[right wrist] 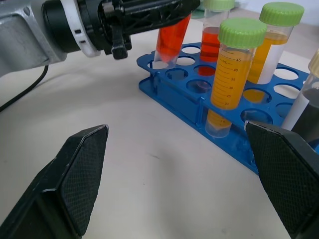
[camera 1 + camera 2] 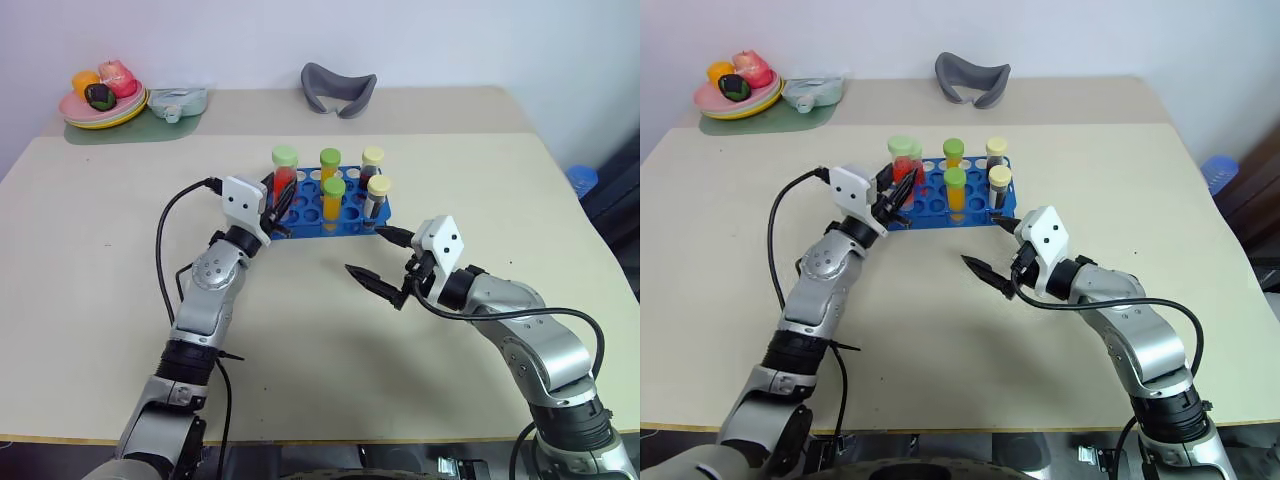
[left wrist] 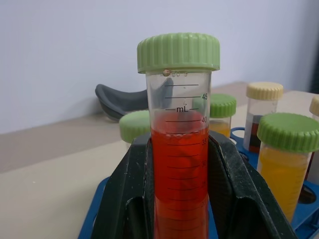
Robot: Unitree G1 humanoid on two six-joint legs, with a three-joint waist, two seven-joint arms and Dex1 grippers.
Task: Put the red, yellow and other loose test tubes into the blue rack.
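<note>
My left gripper (image 2: 276,203) is shut on a red test tube (image 3: 180,164) with a green cap. It holds the tube tilted over the left end of the blue rack (image 2: 345,222), with the tube's tip at a near corner hole (image 1: 160,63). A second red tube (image 1: 211,36) stands in the rack behind it. Two orange-yellow tubes (image 2: 333,200) with green caps and two dark tubes (image 2: 376,198) with cream caps also stand in the rack. Just in front of the rack's right end, my right gripper (image 2: 365,250) is open and holds nothing.
A plate of toy fruit (image 2: 100,105) and a pale green container (image 2: 178,102) sit at the table's back left. A grey curved object (image 2: 338,90) lies at the back centre. Beyond the table's right edge there is a blue thing (image 2: 580,178).
</note>
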